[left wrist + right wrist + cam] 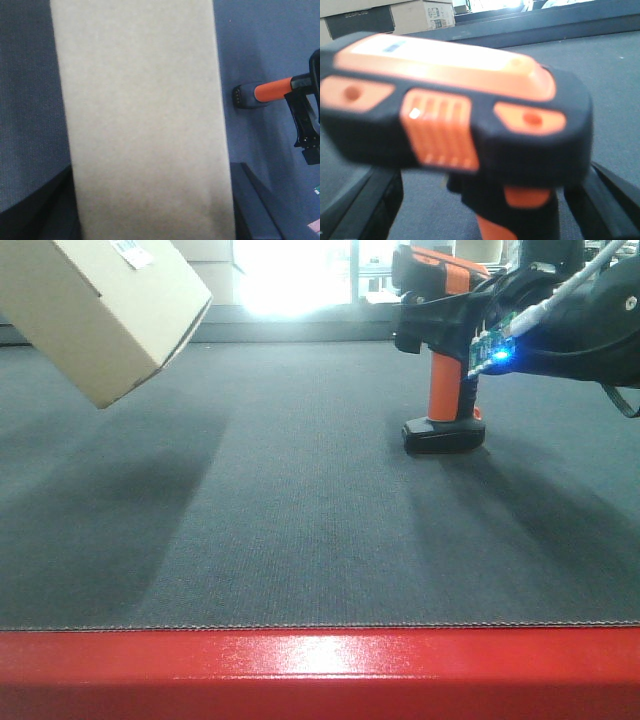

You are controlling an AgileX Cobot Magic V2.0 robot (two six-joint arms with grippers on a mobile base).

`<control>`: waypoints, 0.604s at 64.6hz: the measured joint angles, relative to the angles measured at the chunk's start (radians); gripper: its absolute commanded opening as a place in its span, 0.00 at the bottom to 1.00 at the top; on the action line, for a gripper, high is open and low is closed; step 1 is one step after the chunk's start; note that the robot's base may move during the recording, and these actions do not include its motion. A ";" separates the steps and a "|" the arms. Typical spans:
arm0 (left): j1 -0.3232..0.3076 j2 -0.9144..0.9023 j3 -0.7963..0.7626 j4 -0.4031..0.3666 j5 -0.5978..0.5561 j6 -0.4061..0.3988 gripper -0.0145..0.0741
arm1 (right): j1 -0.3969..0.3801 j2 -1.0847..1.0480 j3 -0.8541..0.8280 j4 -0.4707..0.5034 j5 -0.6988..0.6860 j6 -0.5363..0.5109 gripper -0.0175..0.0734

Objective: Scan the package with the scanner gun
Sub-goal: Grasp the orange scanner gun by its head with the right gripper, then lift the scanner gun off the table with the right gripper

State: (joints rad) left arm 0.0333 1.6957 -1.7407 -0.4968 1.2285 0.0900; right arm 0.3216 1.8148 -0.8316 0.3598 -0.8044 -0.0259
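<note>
The package (100, 310), a plain tan cardboard box, hangs tilted above the left of the mat with a white barcode label (133, 252) on its upper face. In the left wrist view it (145, 120) fills the space between my left gripper's fingers (250, 200), and the left gripper (150, 210) is shut on it. The orange and black scanner gun (445, 390) stands on its base on the right of the mat. My right gripper (485, 210) is open and straddles its handle (520, 220), with a clear gap on the left finger's side.
A dark grey mat (300, 520) covers the table, with a red front edge (320, 670). Bigger cardboard boxes with a dark panel (390, 17) stand beyond the table. A small circuit board with a blue light (495, 350) sits on the right arm.
</note>
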 measured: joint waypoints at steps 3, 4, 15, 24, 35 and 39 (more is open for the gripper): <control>0.000 0.000 0.000 0.000 0.000 0.000 0.04 | 0.000 0.003 -0.002 0.009 0.000 0.000 0.81; 0.000 0.000 0.000 0.000 0.000 0.000 0.04 | 0.000 0.002 -0.002 0.014 0.000 0.000 0.81; 0.000 0.000 0.000 0.000 0.000 0.000 0.04 | 0.000 0.016 -0.002 0.025 -0.002 0.000 0.81; 0.000 0.000 0.000 0.000 0.000 0.000 0.04 | 0.000 0.018 -0.004 0.027 -0.007 0.000 0.81; 0.000 0.000 0.000 0.000 0.000 0.000 0.04 | 0.000 0.020 -0.033 0.029 -0.007 0.000 0.81; 0.000 0.000 0.000 0.000 0.000 0.000 0.04 | 0.000 0.022 -0.047 0.029 -0.004 0.000 0.81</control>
State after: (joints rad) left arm 0.0333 1.6957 -1.7407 -0.4968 1.2285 0.0900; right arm 0.3216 1.8368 -0.8788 0.3887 -0.8085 -0.0259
